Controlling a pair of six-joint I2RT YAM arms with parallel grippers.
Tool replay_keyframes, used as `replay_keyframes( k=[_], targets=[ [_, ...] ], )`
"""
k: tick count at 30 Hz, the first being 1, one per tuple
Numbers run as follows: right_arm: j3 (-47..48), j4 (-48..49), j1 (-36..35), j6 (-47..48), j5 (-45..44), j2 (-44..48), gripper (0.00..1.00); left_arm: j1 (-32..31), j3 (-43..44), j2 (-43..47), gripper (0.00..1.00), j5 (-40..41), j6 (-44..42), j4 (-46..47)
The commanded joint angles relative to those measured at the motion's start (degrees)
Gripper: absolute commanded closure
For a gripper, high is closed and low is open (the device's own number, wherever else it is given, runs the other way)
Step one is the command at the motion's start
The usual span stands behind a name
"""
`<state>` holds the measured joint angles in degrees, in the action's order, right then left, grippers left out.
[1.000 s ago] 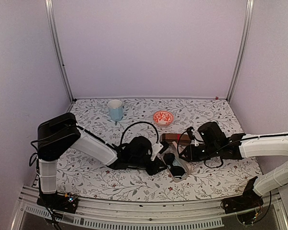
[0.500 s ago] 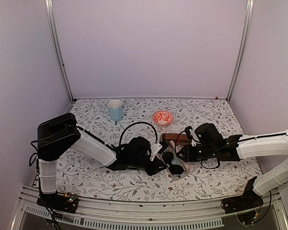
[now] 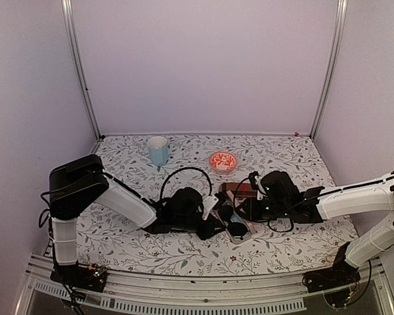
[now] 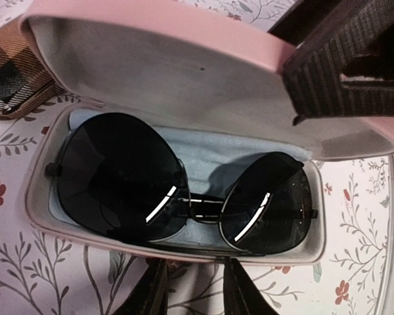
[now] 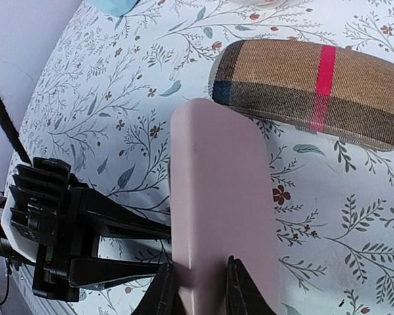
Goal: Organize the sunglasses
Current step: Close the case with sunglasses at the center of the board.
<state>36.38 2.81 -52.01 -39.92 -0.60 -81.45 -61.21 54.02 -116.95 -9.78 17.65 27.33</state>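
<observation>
The black sunglasses (image 4: pixel 184 190) lie lens-up on a pale blue lining inside the open pink case (image 4: pixel 36 190). Its lid (image 4: pixel 171 72) stands raised behind them. My left gripper (image 4: pixel 197 292) is open, its fingertips against the case's near wall with only tablecloth between them. My right gripper (image 5: pixel 200 292) is shut on the edge of the pink lid (image 5: pixel 217 197), and its ribbed pads (image 4: pixel 341 72) show at the lid's right end. In the top view the case (image 3: pixel 231 226) sits between the left gripper (image 3: pixel 212 220) and the right gripper (image 3: pixel 247 209).
A brown plaid case with a red band (image 5: pixel 315 85) lies shut just behind the pink case (image 3: pixel 240 189). A light blue cup (image 3: pixel 157 150) and a small red patterned bowl (image 3: pixel 222 161) stand toward the back wall.
The right gripper has moved left with the pink lid, which still stands raised. The case has slid a little left. The left gripper has stayed against it.
</observation>
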Motion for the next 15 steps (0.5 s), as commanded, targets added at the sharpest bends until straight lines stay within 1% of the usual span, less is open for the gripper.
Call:
replay_keyframes(
  k=[1, 8, 15],
  targets=[
    [-0.66, 1.38, -5.47, -5.37, 14.83, -6.17, 0.78, -0.73, -1.50, -3.14, 0.70, -2.67, 0.54, -4.46],
    [-0.09, 2.47, -7.16, -7.09, 15.10, -8.07, 0.78, -0.47, -2.05, -2.96, 0.70, -2.89, 0.72, -3.72],
    [1.01, 1.57, -7.84, -7.71, 14.85, -8.98, 0.75, -0.22, -2.98, -2.23, 0.70, -2.76, 0.97, -3.10]
  ],
)
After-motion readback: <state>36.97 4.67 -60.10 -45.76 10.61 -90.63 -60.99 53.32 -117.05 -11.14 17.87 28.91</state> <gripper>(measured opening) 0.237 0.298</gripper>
